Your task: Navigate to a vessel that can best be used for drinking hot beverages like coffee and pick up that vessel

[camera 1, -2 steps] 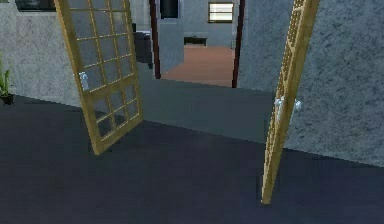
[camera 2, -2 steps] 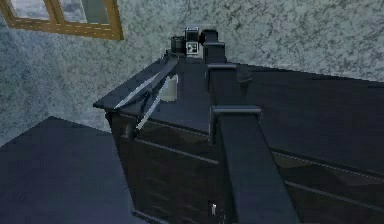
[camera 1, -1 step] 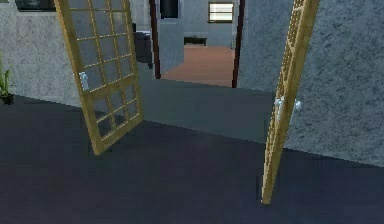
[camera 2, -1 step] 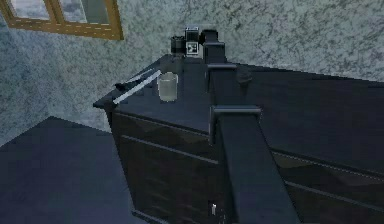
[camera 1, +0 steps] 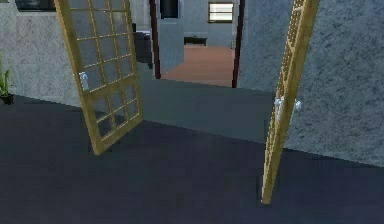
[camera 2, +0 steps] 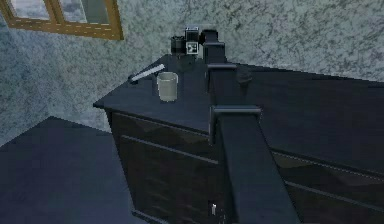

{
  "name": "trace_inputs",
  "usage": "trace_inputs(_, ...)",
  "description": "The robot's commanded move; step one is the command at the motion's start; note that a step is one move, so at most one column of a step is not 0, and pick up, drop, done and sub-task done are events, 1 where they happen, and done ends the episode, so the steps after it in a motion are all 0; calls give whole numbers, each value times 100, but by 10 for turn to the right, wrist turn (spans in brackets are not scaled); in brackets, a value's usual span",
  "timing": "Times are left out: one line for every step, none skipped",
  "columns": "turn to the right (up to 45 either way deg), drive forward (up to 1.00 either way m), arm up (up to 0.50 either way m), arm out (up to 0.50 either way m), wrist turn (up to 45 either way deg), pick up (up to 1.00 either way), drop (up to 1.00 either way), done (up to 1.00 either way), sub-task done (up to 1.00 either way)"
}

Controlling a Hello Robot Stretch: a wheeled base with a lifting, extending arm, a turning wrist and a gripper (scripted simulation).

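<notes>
Standing upright on the dark tabletop (camera 2: 130,100) in the arm side view is a pale, round cup (camera 2: 167,86), near the tabletop's left corner and apart from its edges. Just beyond the cup, toward the wall, lies a thin pale stick-like thing with a dark end (camera 2: 148,73), set at a slant. Farther out and to the right of both, the gripper (camera 2: 186,43) shows as a dark body at the far edge of the tabletop, with two small white squares (camera 2: 210,37) beside it. How its fingers stand cannot be told, nor whether it holds anything. The arm (camera 2: 245,150) rises as a dark square bar from the bottom edge and passes right of the cup. Below the tabletop are dark drawer fronts (camera 2: 160,160). Behind it is a mottled grey wall (camera 2: 60,80) with a wood-framed window (camera 2: 70,15) at the upper left.

In the forward view, two wooden glazed doors, one on the left (camera 1: 100,70) and one on the right (camera 1: 285,100), swing over a dark floor (camera 1: 150,170). Between them a doorway leads to a room with a warm wooden floor (camera 1: 200,65). A green plant (camera 1: 5,85) shows at the left edge.
</notes>
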Motion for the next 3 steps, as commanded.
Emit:
trace_inputs(0, 0, 0, 0, 300, 0, 0, 0, 0)
trace_inputs(0, 0, 0, 0, 0, 100, 0, 0, 0)
trace_inputs(0, 0, 0, 0, 0, 0, 0, 100, 0)
